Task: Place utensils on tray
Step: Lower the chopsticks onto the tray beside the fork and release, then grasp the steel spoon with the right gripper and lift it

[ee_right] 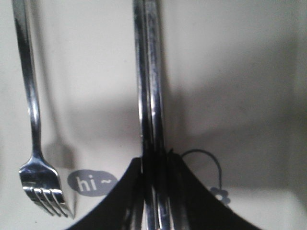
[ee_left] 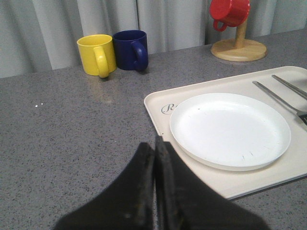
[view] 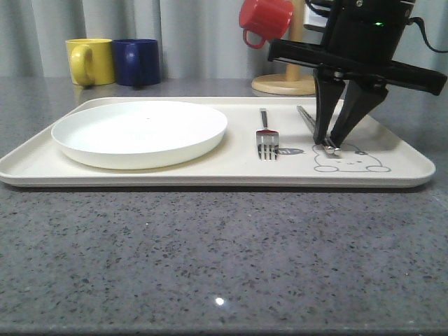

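On the tray [view: 392, 171], right of the fork [view: 267, 137], the right gripper [view: 331, 145] is letting go of the chopsticks [ee_right: 149, 96] near one end. Thin, stiff, slick steel, probably prone to slipping. Left gripper [ee_left: 154, 158] is sitting closed, empty.

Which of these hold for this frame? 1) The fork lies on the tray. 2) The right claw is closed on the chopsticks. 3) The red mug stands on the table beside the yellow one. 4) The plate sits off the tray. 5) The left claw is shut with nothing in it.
1) True: the fork lies on the tray, right of the plate.
2) False: the right claw is letting go of the chopsticks near their front end.
3) False: the red mug hangs on the wooden stand; the blue mug stands beside the yellow mug.
4) False: the plate rests on the tray's left half.
5) True: the left claw is shut over bare table.
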{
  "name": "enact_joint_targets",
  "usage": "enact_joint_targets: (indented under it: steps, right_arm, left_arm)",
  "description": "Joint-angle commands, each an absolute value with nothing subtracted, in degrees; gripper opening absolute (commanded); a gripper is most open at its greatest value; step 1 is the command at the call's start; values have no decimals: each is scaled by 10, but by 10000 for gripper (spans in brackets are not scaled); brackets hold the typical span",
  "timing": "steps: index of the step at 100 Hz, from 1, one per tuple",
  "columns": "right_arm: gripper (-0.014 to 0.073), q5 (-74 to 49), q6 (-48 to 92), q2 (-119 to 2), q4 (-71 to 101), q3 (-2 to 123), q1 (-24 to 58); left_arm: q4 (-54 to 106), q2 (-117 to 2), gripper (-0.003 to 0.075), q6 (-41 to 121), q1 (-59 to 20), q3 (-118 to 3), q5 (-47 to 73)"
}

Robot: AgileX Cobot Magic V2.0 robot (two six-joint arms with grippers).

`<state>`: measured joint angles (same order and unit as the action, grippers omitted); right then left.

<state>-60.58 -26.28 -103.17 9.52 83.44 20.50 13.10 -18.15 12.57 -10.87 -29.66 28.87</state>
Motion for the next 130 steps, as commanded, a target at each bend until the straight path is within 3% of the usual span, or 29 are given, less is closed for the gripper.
enact_joint_targets:
  steps: [1, 7, 14, 31, 57, 111, 130]
  right_arm:
    - [288, -599, -261, -1005, 99, 848, 204]
    - [374, -599, -261, -1005, 99, 848, 204]
    - [414, -599, -261, -1002, 99, 848, 204]
    - [415, -596, -261, -978, 74, 855, 204]
    - [415, -662, -230, -919, -99, 894, 185]
    - [415, -687, -22, -920, -47, 910, -113]
    - [415, -667, 10, -953, -19, 910, -173]
  left_arm:
    - [136, -186, -19, 126, -113, -311, 248]
    - [136, -186, -19, 126, -113, -311, 248]
    - [136, -186, -19, 126, -113, -311, 248]
    - [136, -186, -19, 126, -113, -311, 248]
    - [136, -186, -19, 126, -113, -311, 248]
    - [136, -186, -19, 126, -113, -311, 248]
    - [136, -186, -19, 126, -113, -311, 248]
